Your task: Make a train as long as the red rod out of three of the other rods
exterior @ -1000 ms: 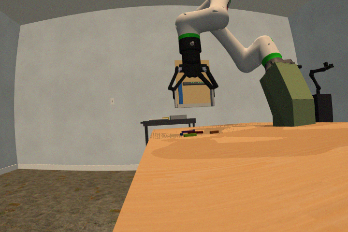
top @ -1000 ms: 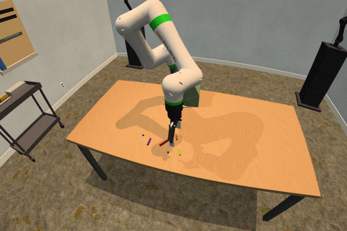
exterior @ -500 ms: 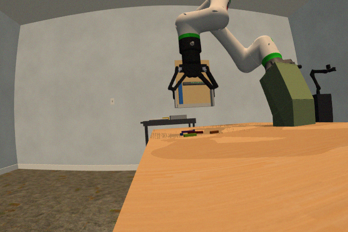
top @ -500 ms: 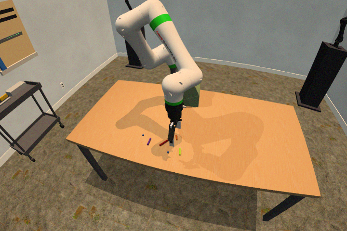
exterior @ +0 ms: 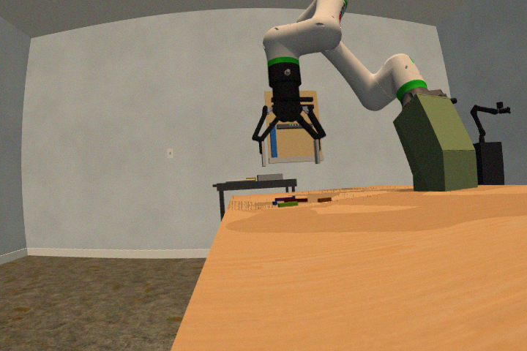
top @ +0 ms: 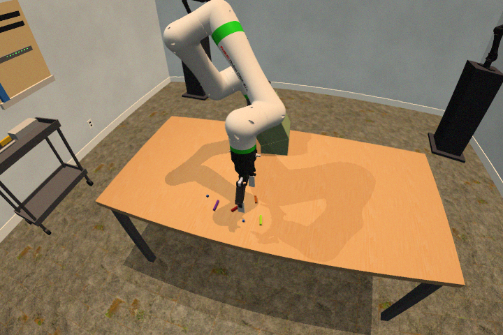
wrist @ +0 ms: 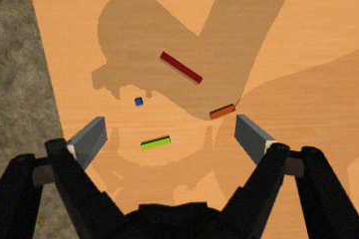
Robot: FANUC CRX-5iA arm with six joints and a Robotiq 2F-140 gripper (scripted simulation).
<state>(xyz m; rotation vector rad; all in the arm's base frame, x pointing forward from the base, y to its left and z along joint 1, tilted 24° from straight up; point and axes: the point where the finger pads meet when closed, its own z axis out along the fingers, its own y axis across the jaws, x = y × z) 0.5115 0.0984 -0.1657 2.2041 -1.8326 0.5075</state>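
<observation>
My gripper (exterior: 290,164) (wrist: 172,126) is wide open and empty, high above the table. The red rod (top: 234,208) (wrist: 181,68) lies apart from the others, partly hidden by a finger in the top view. The orange rod (top: 256,199) (exterior: 324,199) (wrist: 222,112) lies nearer the robot base. The lime rod (top: 260,220) (exterior: 288,204) (wrist: 156,143) lies apart from it. One blue rod (top: 243,220) (wrist: 139,102) lies between the lime and red rods, nearer the table's edge. The purple rod (top: 216,204) and another blue rod (top: 207,195) lie beyond the red one, outside the wrist view. No rods touch.
The wooden table (top: 398,220) (exterior: 355,281) carries the rods near its front edge. The green robot base (top: 276,138) (exterior: 442,148) stands at the back edge. A dark cart (top: 20,146) stands on the floor off the table's left side.
</observation>
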